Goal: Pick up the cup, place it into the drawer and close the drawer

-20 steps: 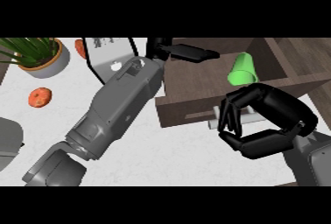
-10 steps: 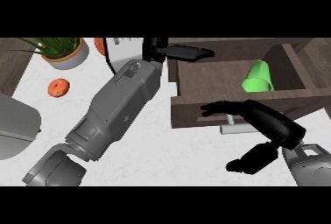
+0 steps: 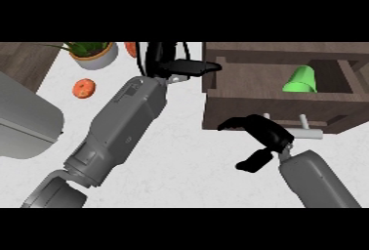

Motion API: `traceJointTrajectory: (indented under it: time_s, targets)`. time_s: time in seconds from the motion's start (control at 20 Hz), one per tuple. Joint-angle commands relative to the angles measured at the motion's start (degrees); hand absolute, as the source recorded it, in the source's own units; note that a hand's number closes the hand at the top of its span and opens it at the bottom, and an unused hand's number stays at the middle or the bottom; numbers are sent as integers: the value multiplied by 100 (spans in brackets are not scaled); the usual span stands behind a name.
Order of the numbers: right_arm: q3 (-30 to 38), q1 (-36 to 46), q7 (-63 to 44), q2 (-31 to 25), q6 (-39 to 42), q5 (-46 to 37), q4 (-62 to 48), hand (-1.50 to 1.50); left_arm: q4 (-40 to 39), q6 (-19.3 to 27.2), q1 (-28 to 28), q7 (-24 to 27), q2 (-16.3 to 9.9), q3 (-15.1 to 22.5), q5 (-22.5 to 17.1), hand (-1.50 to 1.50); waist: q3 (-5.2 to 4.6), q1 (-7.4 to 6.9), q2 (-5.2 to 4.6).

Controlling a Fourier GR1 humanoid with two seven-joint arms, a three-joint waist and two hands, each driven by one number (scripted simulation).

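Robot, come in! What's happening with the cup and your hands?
Green cup lying inside the open drawer. Right hand open, in front of the drawer handle. Left hand open at the drawer's left corner. Nothing blocking.

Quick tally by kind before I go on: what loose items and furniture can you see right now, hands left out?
Green cup: 1, lying in the drawer
Wooden drawer: 1, open
Potted plant: 1
Orange fruit: 2, one whole, one partly hidden
Grey appliance: 1
White-and-black object: 1, behind the left hand
Total: 7
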State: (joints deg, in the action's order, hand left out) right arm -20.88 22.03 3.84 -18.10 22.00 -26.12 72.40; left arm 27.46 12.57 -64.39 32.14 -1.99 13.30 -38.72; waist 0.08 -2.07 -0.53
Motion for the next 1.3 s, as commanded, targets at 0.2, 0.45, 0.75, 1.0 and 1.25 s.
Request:
traceJointTrajectory:
  time_s: [0.2, 0.45, 0.75, 1.0, 1.25]
  targets:
    - [564, 1327, 1228, 175, -798, -402, -2771, 150, 720, -366, 629, -280, -517, -26, -61, -150, 10, -329, 2]
    - [1259, 2043, 1817, -40, -1156, -129, -3653, 150, 981, -556, 1027, -198, -569, 90, -10, -150, 23, -548, -73]
    - [1842, 3046, 1767, -345, -1312, 81, -4389, 150, 1285, -855, 1316, -293, -780, 136, -35, -150, 21, -730, -128]
    - [2049, 3146, 1655, -537, -1282, 252, -4512, 150, 1397, -984, 1332, -482, -953, 135, -65, -150, 25, -881, -182]
    - [2222, 3282, 1618, -731, -1030, 495, -4358, 150, 1468, -1187, 1536, -414, -1007, 177, -60, -150, 15, -971, -217]
